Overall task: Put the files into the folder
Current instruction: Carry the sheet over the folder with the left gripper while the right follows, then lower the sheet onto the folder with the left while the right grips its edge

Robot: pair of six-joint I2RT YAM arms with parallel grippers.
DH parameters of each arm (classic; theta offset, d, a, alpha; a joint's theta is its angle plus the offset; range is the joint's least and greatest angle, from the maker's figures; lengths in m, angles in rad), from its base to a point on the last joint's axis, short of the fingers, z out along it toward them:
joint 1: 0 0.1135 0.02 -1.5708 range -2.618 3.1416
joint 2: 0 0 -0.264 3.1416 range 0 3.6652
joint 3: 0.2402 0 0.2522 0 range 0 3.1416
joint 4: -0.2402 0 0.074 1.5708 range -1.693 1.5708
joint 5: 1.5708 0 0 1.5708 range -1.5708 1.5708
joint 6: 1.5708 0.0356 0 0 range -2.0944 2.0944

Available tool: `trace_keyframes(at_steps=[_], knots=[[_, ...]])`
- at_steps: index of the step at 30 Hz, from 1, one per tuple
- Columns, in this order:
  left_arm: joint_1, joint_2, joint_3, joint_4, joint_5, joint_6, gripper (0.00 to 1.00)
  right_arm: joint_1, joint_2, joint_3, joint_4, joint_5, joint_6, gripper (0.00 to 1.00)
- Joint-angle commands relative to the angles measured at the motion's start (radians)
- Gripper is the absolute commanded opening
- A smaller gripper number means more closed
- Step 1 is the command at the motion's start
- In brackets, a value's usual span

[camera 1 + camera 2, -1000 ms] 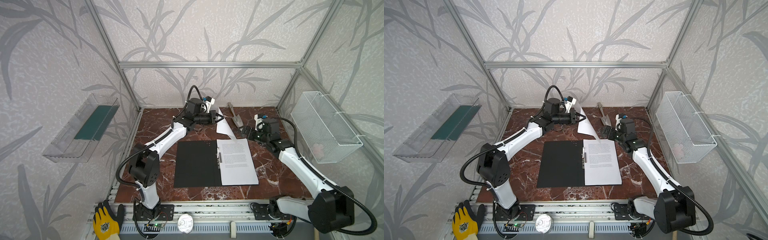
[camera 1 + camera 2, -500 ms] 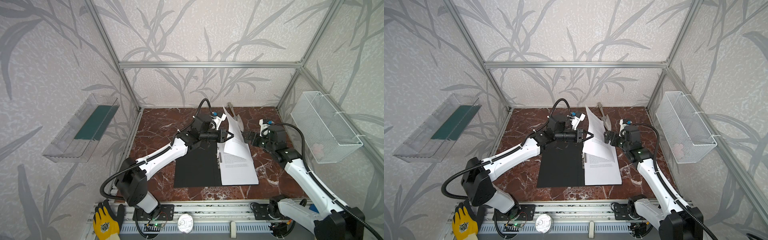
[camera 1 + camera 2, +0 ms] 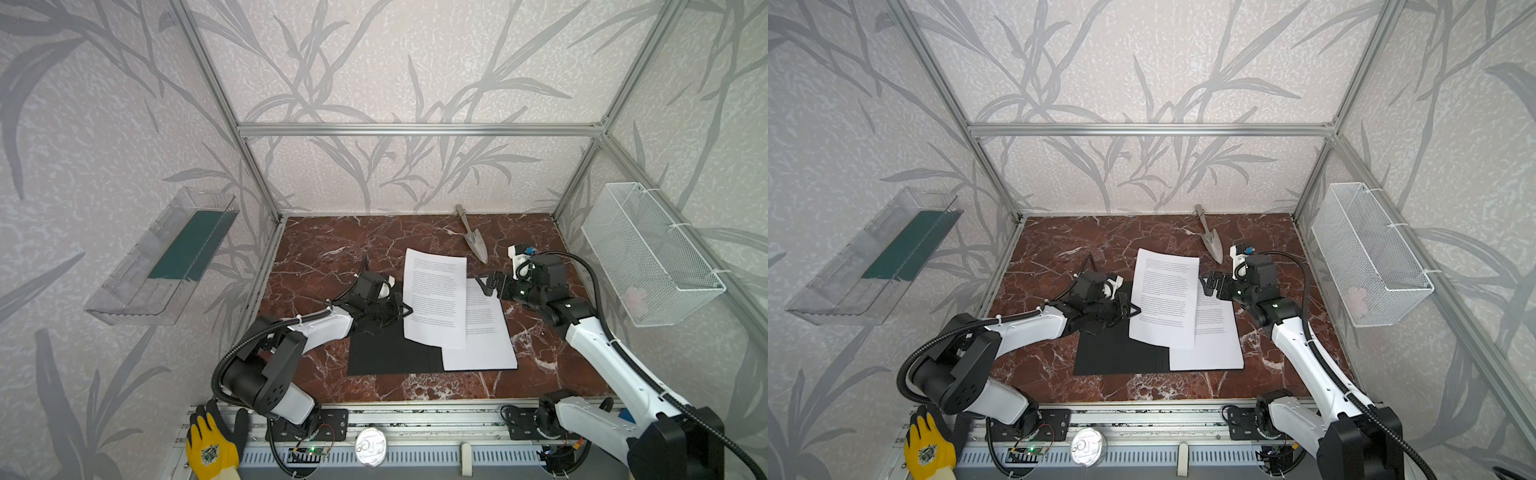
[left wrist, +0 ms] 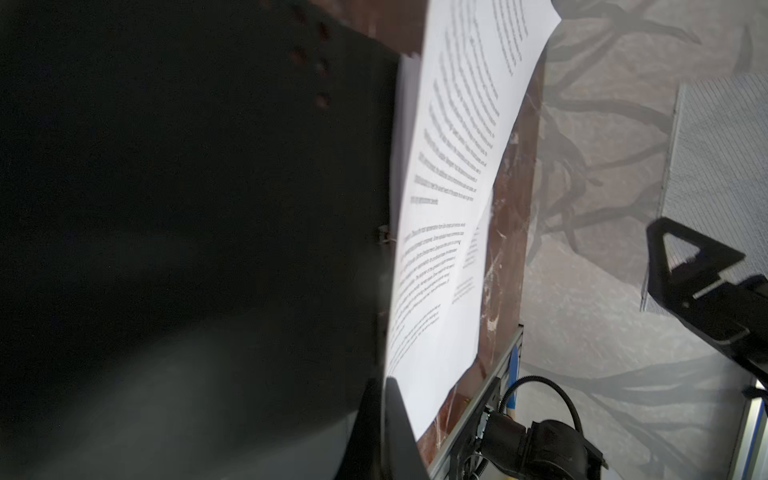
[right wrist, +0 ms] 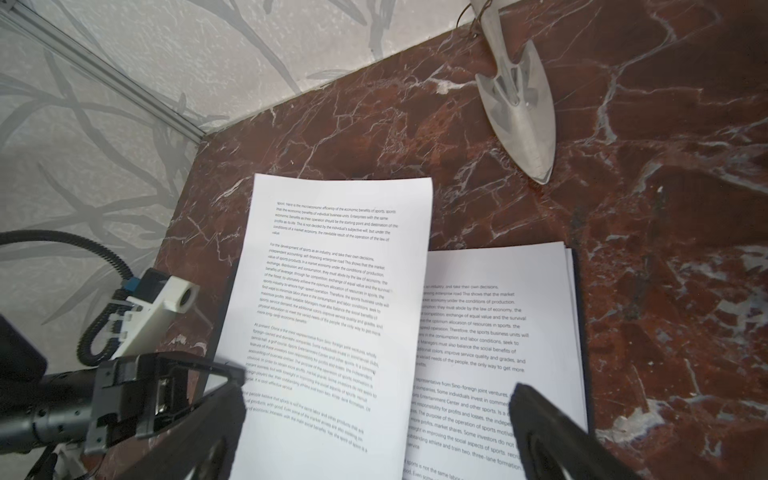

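left gripper [image 3: 406,309] clamped on the left edge of one sheet [image 3: 434,299], held over the open folder [image 3: 386,353] mid marble top [image 3: 332,249], overlapping the stack [image 3: 486,345] on its right leaf. your right gripper [image 3: 484,286], jaws apart, hangs just beside the sheet's right edge. open room behind, bar the trowel [image 3: 473,243]. half a second ago the sheet stood steeper.

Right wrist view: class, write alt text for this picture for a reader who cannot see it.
A printed sheet, pinched at its edge by the shut left gripper, is held over a stack of sheets lying in the open folder. The right gripper hangs open close to them; a metal trowel lies on the marble table.
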Motion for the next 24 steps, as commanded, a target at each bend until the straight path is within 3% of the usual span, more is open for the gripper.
trace_keyframes(at_steps=[1,9,24], knots=[[0.017,0.044,-0.008,0.068,0.049,-0.009,0.0,0.031,-0.014,-0.047,0.001,-0.053,-0.021,1.0],[0.026,0.189,0.002,0.101,0.12,0.051,0.0,0.094,0.061,-0.161,0.15,-0.108,0.002,1.0],[0.028,0.157,0.002,-0.029,0.055,0.201,0.0,0.147,0.344,-0.163,0.329,-0.192,0.054,0.94]])
